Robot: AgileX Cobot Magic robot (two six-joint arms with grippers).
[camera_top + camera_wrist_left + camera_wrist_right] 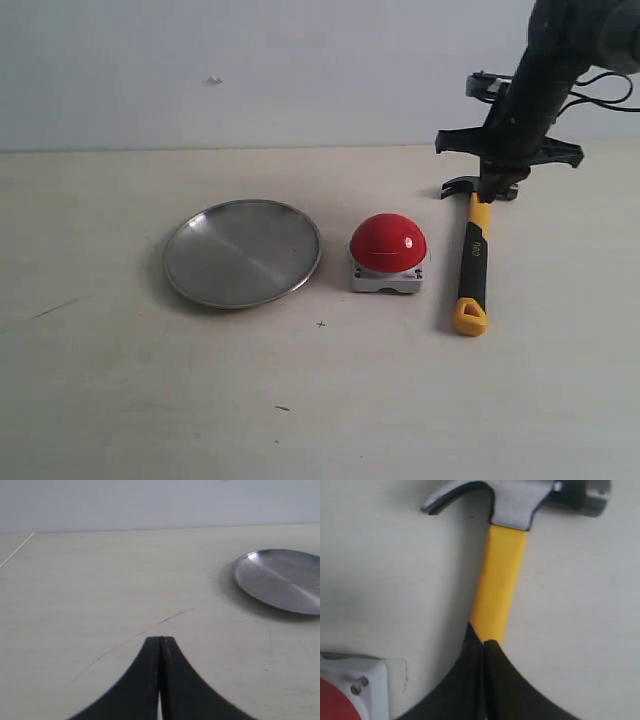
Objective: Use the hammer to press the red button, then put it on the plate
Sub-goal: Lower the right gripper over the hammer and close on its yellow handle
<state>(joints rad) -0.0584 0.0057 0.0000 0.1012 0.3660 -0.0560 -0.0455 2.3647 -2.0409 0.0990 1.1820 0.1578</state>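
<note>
The hammer (474,255) lies flat on the table at the right, dark head (520,500) to the back and black handle with its yellow looped end toward the front. My right gripper (490,185) hangs over the yellow neck (500,580) just below the head. Its fingers are pressed together, with the neck passing beneath them and nothing between them (485,642). The red button (388,243) sits on its grey-white base left of the hammer. The silver plate (242,252) lies further left. My left gripper (160,639) is shut and empty, and does not show in the exterior view.
The pale tabletop (320,400) runs to a white wall at the back. A corner of the button's base (350,680) sits close beside the right gripper. Thin dark scratch marks (175,616) cross the table near the left gripper.
</note>
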